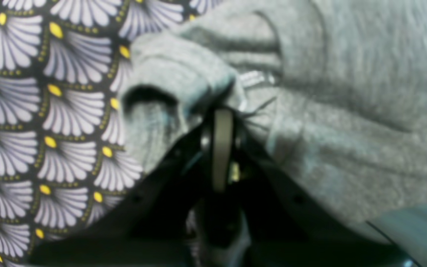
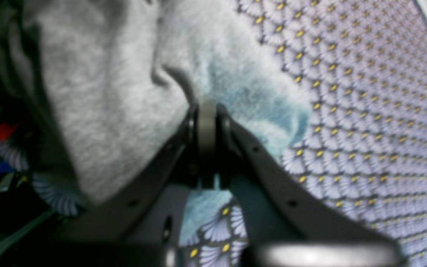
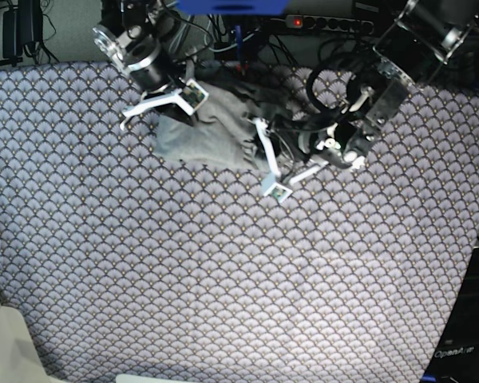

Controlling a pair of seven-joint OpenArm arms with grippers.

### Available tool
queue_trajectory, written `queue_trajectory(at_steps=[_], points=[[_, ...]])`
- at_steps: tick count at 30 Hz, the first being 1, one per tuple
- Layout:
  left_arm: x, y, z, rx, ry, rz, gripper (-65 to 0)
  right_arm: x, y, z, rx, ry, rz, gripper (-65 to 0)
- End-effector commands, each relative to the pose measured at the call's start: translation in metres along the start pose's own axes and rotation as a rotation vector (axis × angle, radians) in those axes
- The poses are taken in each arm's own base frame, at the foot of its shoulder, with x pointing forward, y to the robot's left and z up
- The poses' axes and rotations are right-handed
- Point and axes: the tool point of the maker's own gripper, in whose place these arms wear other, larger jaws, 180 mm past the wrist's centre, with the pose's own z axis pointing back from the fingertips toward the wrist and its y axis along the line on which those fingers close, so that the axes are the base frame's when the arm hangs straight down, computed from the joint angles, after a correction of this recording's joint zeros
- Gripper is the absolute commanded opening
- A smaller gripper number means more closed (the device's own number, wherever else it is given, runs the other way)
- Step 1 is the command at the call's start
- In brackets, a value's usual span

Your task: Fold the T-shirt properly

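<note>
Both claws — left claw [image 1: 219, 111] and right claw [image 2: 207, 105] — pinch the bunched T-shirt [image 3: 211, 132] shut-tight on the scallop-patterned cloth [image 3: 223, 279]; cables [image 3: 327, 80] crowd behind.

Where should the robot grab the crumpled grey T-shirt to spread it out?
Probably the soft light-grey knit T-shirt is best held by its outer edges, from opposite sides: it lies bunched near the table's far edge. The left gripper and right gripper are each shut on a fold of it.
</note>
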Motion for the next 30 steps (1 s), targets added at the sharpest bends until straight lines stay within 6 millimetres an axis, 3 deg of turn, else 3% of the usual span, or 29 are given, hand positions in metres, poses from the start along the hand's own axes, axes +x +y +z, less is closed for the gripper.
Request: queue_trajectory(at_steps=[1,19,25,30], points=[[-0.022,0.024,-0.002,0.096,0.08,-0.002,-65.0,-0.001,0.0,0.0,-0.004,-0.003,-0.01,-65.0],[-0.025,0.031,0.0,0.112,0.086,-0.002,-65.0,-0.063,0.017,-0.003,0.059,0.135,-0.044,-65.0],[-0.016,0.028,0.005,0.103,0.058,-0.007,-65.0,-0.047,-0.004,0.003,0.005,0.1,-0.013,-65.0],[0.029,0.029,0.039,0.101,-0.101,0.012,-65.0,-0.03,-0.021,0.009,-0.042,0.064,0.014,-65.0]])
